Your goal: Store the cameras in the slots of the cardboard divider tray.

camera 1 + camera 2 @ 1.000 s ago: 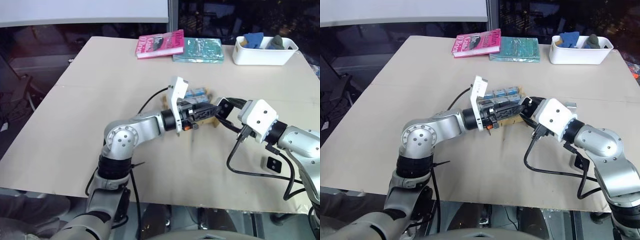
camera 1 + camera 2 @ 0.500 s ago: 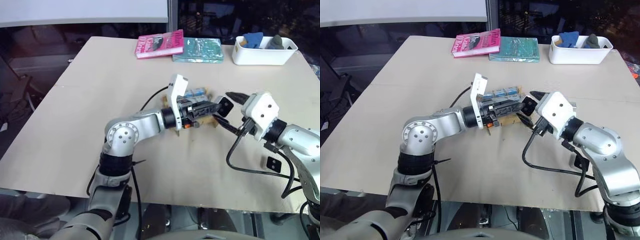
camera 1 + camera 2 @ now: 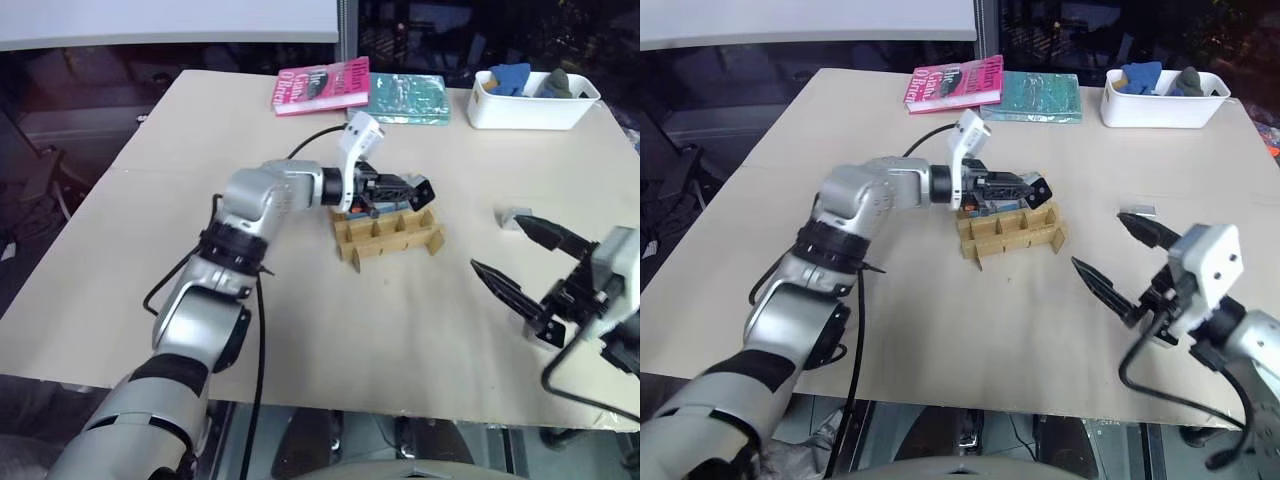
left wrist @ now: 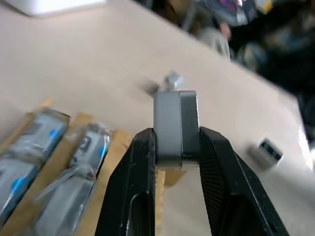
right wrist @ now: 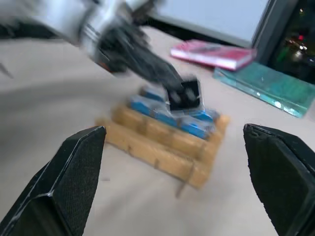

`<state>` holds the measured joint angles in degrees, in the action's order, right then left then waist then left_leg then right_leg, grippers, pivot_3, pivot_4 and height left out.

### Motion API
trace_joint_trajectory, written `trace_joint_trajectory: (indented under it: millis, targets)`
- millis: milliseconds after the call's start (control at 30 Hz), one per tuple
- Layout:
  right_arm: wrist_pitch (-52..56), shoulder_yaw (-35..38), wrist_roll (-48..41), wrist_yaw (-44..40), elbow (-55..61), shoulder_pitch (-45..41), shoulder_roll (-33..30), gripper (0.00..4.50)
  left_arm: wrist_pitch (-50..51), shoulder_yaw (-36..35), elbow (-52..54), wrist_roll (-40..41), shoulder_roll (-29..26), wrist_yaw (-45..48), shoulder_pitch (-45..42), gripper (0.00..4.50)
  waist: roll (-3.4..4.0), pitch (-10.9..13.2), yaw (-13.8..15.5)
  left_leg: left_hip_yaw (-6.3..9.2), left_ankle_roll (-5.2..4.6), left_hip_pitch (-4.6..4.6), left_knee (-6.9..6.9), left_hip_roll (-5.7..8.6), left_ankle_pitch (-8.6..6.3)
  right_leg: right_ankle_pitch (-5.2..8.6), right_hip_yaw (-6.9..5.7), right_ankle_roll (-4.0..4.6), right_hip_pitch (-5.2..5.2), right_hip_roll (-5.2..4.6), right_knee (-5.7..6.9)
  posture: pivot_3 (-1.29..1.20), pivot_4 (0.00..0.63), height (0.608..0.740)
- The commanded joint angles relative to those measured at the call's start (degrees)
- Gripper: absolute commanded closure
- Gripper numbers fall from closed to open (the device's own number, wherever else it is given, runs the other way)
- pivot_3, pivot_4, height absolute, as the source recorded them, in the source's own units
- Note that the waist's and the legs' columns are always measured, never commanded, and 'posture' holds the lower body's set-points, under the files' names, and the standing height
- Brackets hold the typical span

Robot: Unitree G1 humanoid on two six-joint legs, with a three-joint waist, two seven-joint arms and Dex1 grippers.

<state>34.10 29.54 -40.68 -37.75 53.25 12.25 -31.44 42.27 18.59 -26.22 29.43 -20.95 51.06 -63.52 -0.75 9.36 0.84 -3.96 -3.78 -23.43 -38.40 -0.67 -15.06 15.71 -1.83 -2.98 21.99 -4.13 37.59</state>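
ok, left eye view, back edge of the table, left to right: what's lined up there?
pink book → teal book → white bin holding blue and grey items.

Office-like room: board table (image 3: 120, 270), books (image 3: 321, 85), white bin (image 3: 520, 108).

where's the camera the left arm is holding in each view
Left eye: camera above the tray's far right corner.
Right eye, same spot.
Left wrist, centre, clamped between the left gripper's fingers.
Right wrist, centre, over the tray.
Shared landmark: the cardboard divider tray.
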Motion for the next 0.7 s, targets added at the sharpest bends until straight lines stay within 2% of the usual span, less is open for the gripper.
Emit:
trace_joint_trajectory:
  millis: [33, 200, 400, 700]
  targets:
    - [-2.9, 3.7, -2.1, 1.0, 2.9, 4.3, 0.8, 0.05, -7.1, 2.0, -7.2, -6.5, 1.9, 5.8, -4.5, 3.85, 0.00, 0.0, -0.1, -0.02, 0.00, -0.10, -0.02, 0.00, 0.00, 0.00, 0.04, 0.00, 0.12, 0.01, 0.04, 0.00, 0.150, 0.740]
    - [-6.1, 6.1, -3.5, 1.0, 4.2, 11.8, 2.0, 0.05, -17.5, 3.0, -19.4, -14.8, 6.3, 9.1, -9.6, 3.85, -0.05, 0.0, 0.0, -0.10, -0.07, -0.50, -0.08, 0.03, -0.02, 0.01, 0.14, -0.03, 0.55, 0.00, 0.12, 0.00, 0.150, 0.740]
    - [-9.2, 7.2, -3.0, 2.0, 5.2, 17.3, 3.0, 0.05, -25.1, 4.2, -27.9, -22.4, 8.6, 13.3, -12.7, 3.85, -0.06, 0.0, 0.0, -0.12, -0.12, -0.54, -0.09, 0.04, -0.06, 0.04, 0.16, -0.08, 0.62, 0.00, 0.13, 0.00, 0.150, 0.740]
    - [-12.5, 5.9, -2.0, 4.3, 5.6, 20.5, 2.9, 0.05, -27.7, 2.4, -30.2, -26.7, 9.0, 17.0, -13.7, 3.85, -0.06, 0.0, 0.0, -0.12, -0.17, -0.53, -0.12, 0.02, -0.08, 0.04, 0.18, -0.08, 0.62, 0.00, 0.16, 0.00, 0.150, 0.740]
